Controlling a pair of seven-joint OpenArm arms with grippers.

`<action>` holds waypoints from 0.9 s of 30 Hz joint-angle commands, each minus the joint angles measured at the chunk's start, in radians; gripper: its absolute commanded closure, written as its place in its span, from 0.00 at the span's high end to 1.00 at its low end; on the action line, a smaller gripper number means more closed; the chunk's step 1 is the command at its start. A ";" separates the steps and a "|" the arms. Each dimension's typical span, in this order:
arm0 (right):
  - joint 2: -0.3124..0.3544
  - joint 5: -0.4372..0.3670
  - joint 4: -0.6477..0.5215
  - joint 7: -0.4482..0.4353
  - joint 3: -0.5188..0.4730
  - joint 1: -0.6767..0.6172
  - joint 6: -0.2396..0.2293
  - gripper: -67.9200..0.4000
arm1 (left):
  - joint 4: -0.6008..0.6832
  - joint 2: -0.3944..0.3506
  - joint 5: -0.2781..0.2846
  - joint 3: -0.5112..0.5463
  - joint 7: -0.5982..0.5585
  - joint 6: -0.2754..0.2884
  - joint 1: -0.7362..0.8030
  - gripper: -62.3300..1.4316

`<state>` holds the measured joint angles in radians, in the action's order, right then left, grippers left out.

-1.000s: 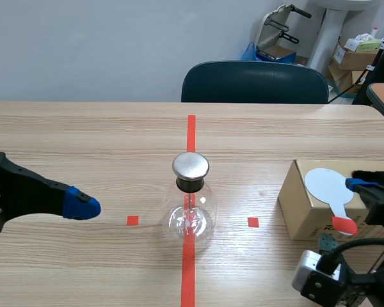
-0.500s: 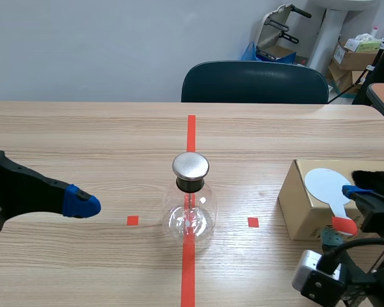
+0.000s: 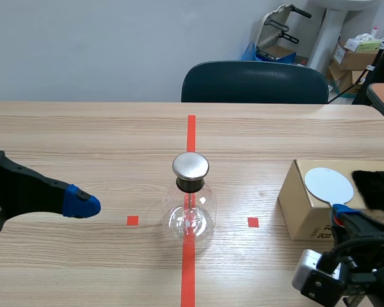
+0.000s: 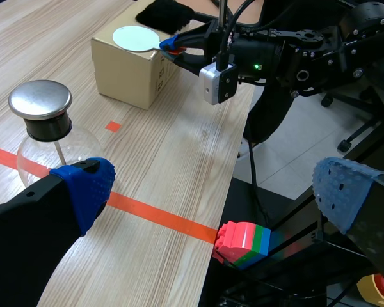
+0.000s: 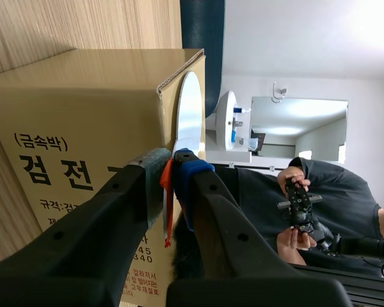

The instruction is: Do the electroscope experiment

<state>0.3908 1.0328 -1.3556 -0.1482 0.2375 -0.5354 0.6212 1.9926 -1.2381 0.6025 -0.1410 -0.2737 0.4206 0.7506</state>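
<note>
Scene view first: the electroscope [image 3: 191,198], a round glass flask with a black neck and a flat metal cap, is seen standing upright on the red tape line at the middle of the tabletop [image 3: 83,141], somewhat toward the near edge. Nothing is touching it. Off toward the left edge, the left claw [image 3: 82,204] is held high over the wood, well apart from the flask. In the left wrist view its blue dotted pads [image 4: 83,185] are spread wide with nothing between them, and the flask is seen just ahead of one finger.

Over by the right edge a cardboard box [image 3: 301,204] is set, with Korean print on its side. A white disc paddle [image 3: 329,184] is seen over the box top, its red handle pointing to the near edge, and a patch of black fur [image 3: 374,188] is lying beside it on the same box. The disc rests on the cardboard.

The right claw [image 3: 343,211] is placed at the near face of the box. In the right wrist view it [image 5: 169,163] is clamped on the paddle's red handle, which is pinched between the pads with the disc [image 5: 189,115] seen edge-on beyond. A dark chair [image 3: 255,82] is tucked behind the far edge.
</note>
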 commanded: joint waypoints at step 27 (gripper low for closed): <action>0.014 0.008 -0.014 0.000 -0.007 0.006 0.007 0.02 | 0.024 0.005 -0.001 0.002 -0.015 -0.045 0.002 1.00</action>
<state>0.3908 1.0336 -1.3556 -0.1482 0.2375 -0.5354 0.6212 1.9926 -1.2377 0.5991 -0.1410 -0.2733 0.3706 0.7506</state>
